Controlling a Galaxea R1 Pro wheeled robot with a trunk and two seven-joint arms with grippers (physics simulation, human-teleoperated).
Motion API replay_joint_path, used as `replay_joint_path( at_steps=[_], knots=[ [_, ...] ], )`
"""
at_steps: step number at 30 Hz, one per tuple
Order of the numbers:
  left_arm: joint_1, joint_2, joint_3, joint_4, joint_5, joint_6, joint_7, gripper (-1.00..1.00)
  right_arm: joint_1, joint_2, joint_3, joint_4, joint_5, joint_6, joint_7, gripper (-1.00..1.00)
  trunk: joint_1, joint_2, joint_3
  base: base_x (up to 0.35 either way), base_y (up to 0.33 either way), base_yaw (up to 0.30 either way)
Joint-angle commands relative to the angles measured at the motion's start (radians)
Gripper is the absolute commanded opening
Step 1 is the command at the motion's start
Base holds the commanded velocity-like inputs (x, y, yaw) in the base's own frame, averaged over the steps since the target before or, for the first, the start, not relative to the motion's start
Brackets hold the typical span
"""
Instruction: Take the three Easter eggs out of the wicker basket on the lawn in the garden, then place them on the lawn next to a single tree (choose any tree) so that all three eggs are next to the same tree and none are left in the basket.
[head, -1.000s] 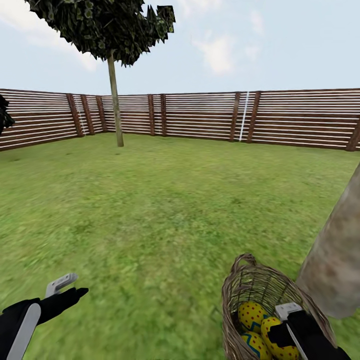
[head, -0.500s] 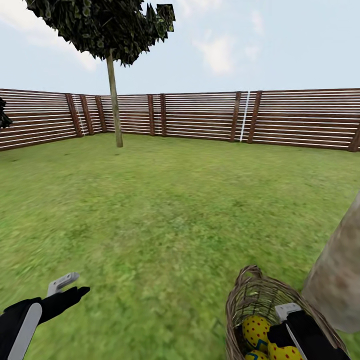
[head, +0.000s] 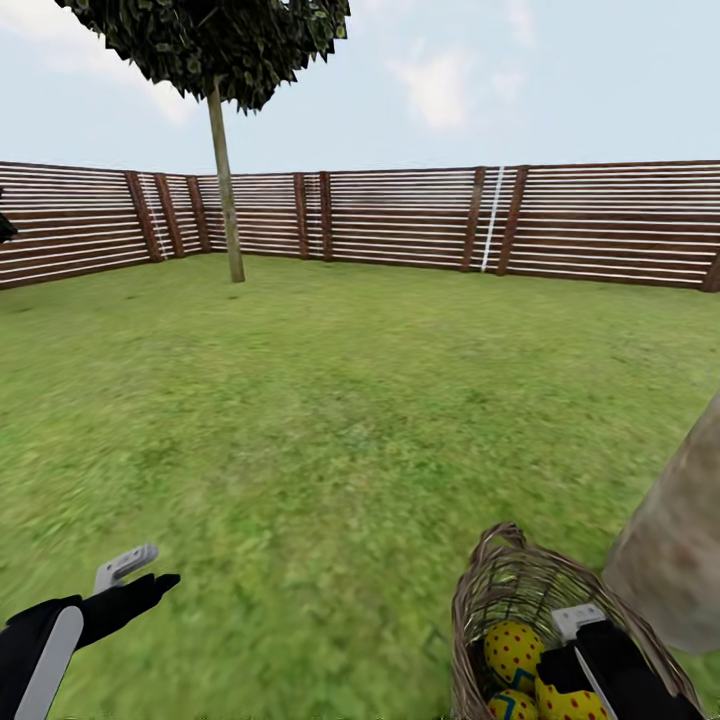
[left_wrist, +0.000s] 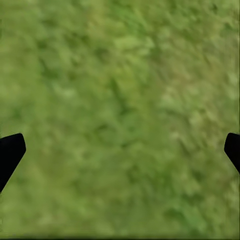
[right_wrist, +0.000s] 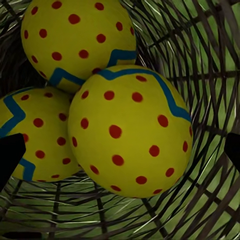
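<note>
While the right gripper (head: 585, 650) hides one, Easter eggs (right_wrist: 129, 131) fill the wicker basket (head: 500, 585).

no readable text, labels, brands, numbers or signs anywhere

- wicker basket (head: 520, 590): lower part cut off by head view's bottom edge
- Easter eggs (head: 515, 648): partly hidden behind right gripper (head: 565, 655)
- thick trunk (head: 675, 560): cut by right edge

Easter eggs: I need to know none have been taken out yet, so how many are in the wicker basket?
3, all in the wicker basket: one, one, one nearest the camera.
</note>
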Motion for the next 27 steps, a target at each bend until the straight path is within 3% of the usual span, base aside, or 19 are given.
replay_joint_path(
  at_steps=[1, 27],
  knots=[
    [-0.001, 0.0, 0.001, 0.0, 0.002, 0.005, -0.001, 1.0, 0.0, -0.001, 0.001, -0.004, 0.011, 0.004, 0.009, 1.0, 0.0, -0.001, -0.005, 0.0, 0.0, 0.0],
    [-0.001, -0.003, -0.002, 0.006, 0.002, 0.005, 0.001, 1.0, 0.0, -0.02, -0.002, -0.04, 0.01, 0.004, 0.009, 1.0, 0.012, -0.007, -0.106, 0.0, 0.0, 0.0]
  ],
)
